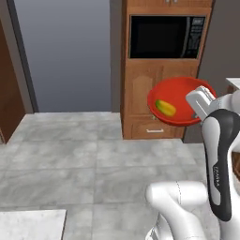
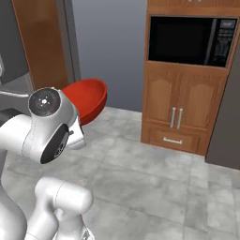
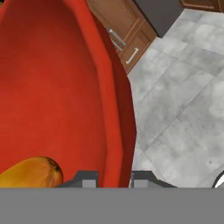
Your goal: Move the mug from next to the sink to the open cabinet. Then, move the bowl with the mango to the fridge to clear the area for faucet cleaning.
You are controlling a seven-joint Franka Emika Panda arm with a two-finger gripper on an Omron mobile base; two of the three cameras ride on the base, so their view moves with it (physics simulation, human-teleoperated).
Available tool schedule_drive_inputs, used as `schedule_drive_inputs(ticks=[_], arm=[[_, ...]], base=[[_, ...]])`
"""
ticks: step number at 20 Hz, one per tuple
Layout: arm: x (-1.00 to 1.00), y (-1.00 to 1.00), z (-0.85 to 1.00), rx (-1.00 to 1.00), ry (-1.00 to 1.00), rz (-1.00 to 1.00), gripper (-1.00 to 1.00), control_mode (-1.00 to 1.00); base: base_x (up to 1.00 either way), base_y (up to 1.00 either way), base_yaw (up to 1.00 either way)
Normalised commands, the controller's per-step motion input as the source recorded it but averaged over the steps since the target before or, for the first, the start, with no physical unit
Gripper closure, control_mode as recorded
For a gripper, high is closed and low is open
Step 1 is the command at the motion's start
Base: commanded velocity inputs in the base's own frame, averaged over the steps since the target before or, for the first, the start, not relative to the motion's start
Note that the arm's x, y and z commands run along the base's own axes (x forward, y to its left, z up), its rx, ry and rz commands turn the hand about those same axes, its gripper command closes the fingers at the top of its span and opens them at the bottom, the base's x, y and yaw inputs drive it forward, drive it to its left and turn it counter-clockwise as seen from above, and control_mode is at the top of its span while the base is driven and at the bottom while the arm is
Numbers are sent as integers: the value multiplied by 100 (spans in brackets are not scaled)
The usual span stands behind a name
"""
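The gripper (image 3: pixel 113 179) is almost closed on the rim of the bowl (image 1: pixel 176 96): in the hand view one dark finger tip stands inside the red wall and the other outside it, so the pinch is on the thin edge only. The bowl is carried in the air above the grey tiled floor (image 1: pixel 93 164), in front of the wooden cabinet column with the black microwave (image 1: pixel 166 36). It is not level; in the left base view its open side tilts toward the camera. The mango (image 1: pixel 165 108) lies inside, low in the bowl and close to the gripped edge.

The step in hand seems to be the transport of the bowl with the mango to the fridge, and the mug part is probably done already. For doing this step well, the robot should keep the wrist quiet while the base drives and should bring the bowl nearer to level, because a loose oval fruit can roll over a tilted rim. A grip on the edge gives weak hold against swinging, so slow turns are safer. The bowl should be lowered onto a fridge shelf before the fingers open.
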Motion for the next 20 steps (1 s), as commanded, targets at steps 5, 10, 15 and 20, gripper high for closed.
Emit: schedule_drive_inputs(ticks=[5,10,15,20], arm=[[0,0,0,0,0,0,100,100],[0,0,0,0,0,0,100,100],[0,0,0,0,0,0,100,100],[0,0,0,0,0,0,100,100]], base=[[100,61,8],[100,58,16],[100,58,22],[100,65,36]])
